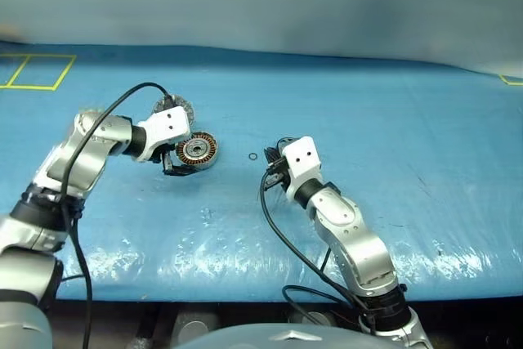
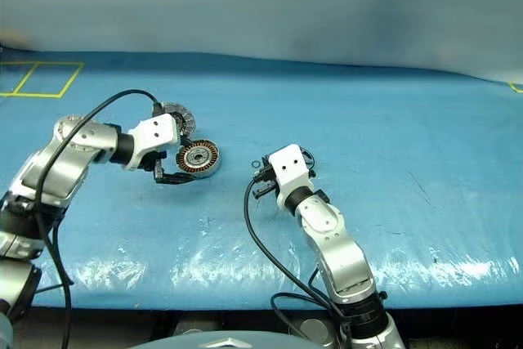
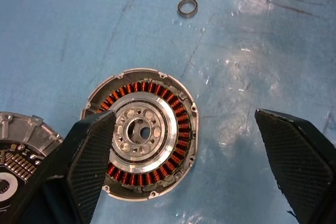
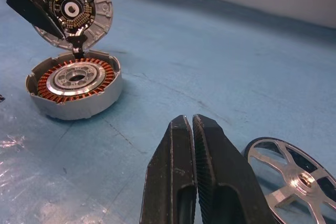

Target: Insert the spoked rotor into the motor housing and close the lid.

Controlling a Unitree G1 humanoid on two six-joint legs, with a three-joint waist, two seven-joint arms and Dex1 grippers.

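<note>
Housing (image 3: 140, 132) lies on your counter (image 1: 392, 120) under the spread left tool (image 3: 199, 156); lid (image 4: 71, 8) leans behind it, rotor (image 4: 294, 177) beside the pressed-together right tool (image 4: 193, 171).

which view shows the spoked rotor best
The right wrist view: the spoked rotor lies on the blue table just beside the shut right fingers, silver spokes and hub clear, partly cut by the frame edge. In the head views I cannot make it out.
</note>
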